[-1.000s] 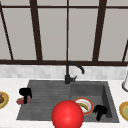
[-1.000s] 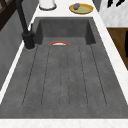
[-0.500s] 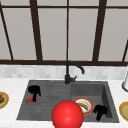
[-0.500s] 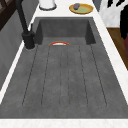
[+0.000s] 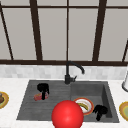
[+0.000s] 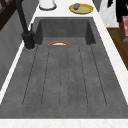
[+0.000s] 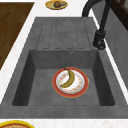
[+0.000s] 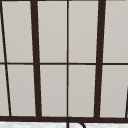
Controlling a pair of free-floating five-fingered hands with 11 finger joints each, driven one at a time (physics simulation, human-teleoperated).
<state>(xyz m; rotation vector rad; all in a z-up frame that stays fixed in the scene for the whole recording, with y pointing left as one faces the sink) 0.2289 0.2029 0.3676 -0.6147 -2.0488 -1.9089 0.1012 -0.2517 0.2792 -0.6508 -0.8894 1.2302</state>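
Left hand: the left hand [image 5: 43, 88] is hanging in front of the counter, lined up in the front view with the ribbed drainboard [image 5: 35, 105] at the left of the sink, its fingers curling down round a small red block [image 5: 39, 97].
Red block: it is sitting low under the left hand, clamped between the fingers, with its long side running roughly left to right in the front view and tilting slightly up toward the right; most of it is poking out to the left of the fingers. In the left side view a red block [image 6: 124, 28] is showing at the far right edge just below a black hand [image 6: 121, 8], out past the front rim of the counter.
Right hand: the right hand [image 5: 100, 110] is hovering in front of the counter, lined up in the front view with the right end of the basin [image 5: 98, 91], just beside the plate; its fingers are curling downward and gripping nothing.
Plate: a red-rimmed plate [image 7: 70, 82] is lying flat on the basin floor, a banana [image 7: 68, 79] curving across it with its stem pointing toward the drainboard.
Red ball: a big red ball [image 5: 67, 115] is floating close to the front camera, covering part of the plate.
Faucet: the black faucet [image 5: 71, 71] is rising behind the sink, spout arching toward the right.
Counter: yellow plates [image 5: 123, 110] are resting on both ends.
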